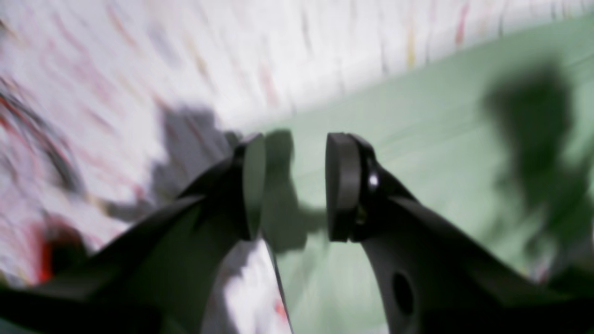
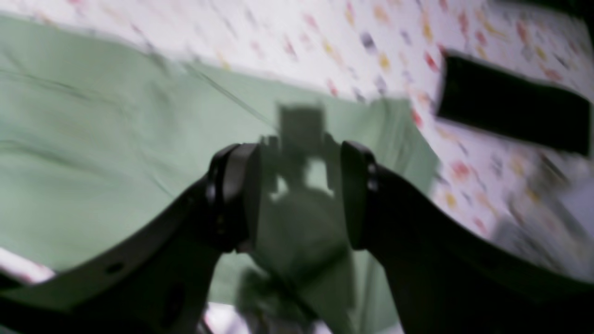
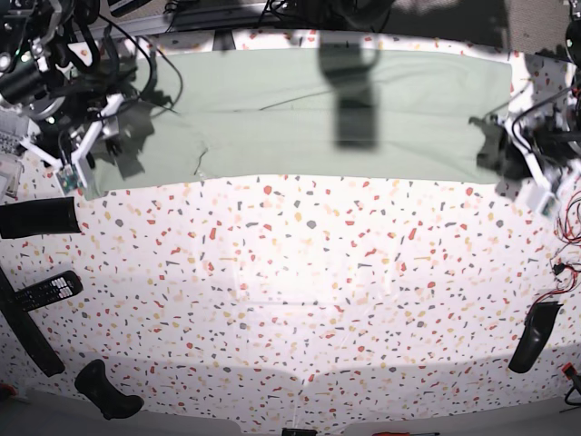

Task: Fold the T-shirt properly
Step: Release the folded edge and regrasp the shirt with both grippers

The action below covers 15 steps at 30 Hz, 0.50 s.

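T-shirt [image 3: 300, 113] spread flat as a wide band across the far part of the speckled tablecloth [image 3: 300, 291], reaching from one gripper to the other. Left gripper [image 1: 294, 185] with jaws parted, nothing between the pads; shirt fabric beneath and beyond the tips and out to one side, its edge running just under the jaws, bare cloth on the other side. Right gripper [image 2: 299, 195] likewise spread apart and empty, hanging over the green fabric, shirt's end edge a little past the fingertips. Black block [image 2: 510, 109] on the cloth beyond that edge. Both wrist views blurred.
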{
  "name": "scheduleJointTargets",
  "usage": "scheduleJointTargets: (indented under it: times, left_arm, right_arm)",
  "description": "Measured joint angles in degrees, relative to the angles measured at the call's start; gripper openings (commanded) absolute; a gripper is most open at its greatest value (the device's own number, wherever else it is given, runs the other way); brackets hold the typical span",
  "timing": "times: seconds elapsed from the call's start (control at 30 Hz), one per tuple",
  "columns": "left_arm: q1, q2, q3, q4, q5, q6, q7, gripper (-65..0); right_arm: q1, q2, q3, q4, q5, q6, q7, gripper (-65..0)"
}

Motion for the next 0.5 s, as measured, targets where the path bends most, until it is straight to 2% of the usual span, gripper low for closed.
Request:
scheduleJointTargets:
  times: [0.07,0.2,0.27,0.4,0.5]
  left_arm:
    - [-0.2,1.33,-0.07,0.74,0.2,-0.24,-6.88,-45.2]
    - [0.28,7.63,0.0,-1.14,1.92,-0.04,-5.22,-45.2]
    - [0.13,10.03,0.0,-2.58,3.41,-0.04,-5.66,-45.2]
    - [-0.11,12.66,0.0,-8.83,7.02,-0.07,-6.32,-45.2]
    - [0.31,12.72,0.0,-13.05,6.78,-0.55,-5.53,-46.1]
  right_arm:
    - [0.22,-0.04,-0.04,-0.26,4.74,0.11,4.28,-38.1]
    - [0.31,-2.99,-0.52,-5.31,4.26,4.22,5.31,-38.1]
    - [0.02,-4.11,-0.52,-9.22,4.07,6.34,7.76,-38.1]
    - [0.17,-4.9,-0.52,-15.21,3.26,6.82,8.94,-38.1]
    - [0.17,-4.9,-0.52,-18.18,1.6,6.8,9.97,-38.1]
